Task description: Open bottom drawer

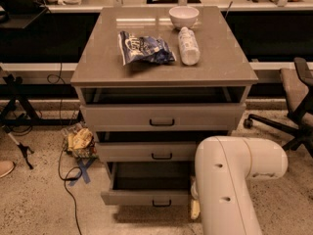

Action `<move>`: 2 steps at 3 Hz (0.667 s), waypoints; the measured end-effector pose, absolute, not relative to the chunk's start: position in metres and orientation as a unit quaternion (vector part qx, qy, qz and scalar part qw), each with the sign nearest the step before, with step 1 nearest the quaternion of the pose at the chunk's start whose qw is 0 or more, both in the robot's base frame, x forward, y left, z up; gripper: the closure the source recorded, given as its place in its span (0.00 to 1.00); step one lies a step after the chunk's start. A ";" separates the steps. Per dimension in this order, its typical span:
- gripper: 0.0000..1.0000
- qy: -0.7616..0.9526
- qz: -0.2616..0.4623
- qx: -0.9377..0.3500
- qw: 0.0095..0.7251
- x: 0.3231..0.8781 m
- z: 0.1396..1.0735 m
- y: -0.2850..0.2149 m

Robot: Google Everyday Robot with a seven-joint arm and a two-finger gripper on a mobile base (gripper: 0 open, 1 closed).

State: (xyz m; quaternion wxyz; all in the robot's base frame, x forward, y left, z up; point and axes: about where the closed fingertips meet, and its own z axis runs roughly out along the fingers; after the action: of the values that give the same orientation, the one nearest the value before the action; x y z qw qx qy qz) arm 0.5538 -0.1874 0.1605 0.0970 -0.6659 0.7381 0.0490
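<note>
Bottom drawer (142,198) already stands well out under the two above it, its dark handle (162,203) at centre front. My gripper (194,203) sits low at its right end, mostly behind the white arm (230,180). I cannot tell its state or hold. I'd keep any pull straight and level.

Worktop (220,67) carries a white bowl (183,16) at the rear, a white bottle (189,45) lying on its side just in front of it, and a crinkled blue snack bag (144,48) beside the bottle; top drawer (122,117) and middle drawer (127,152) stand slightly open; crumpled yellow bag (80,142), blue tape cross (83,168) and black cable (62,177) lie on the floor; office chair (298,106) stands apart; hand (194,207) sits low, largely hidden, at the cabinet's lower corner.
</note>
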 end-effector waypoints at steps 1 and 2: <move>0.00 0.735 0.057 -0.670 0.082 0.538 0.158 -0.190; 0.16 0.733 0.062 -0.673 0.077 0.524 0.159 -0.195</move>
State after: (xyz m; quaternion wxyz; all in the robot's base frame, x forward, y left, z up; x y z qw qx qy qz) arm 0.5239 -0.1945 0.1587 0.0766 -0.6730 0.7330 0.0621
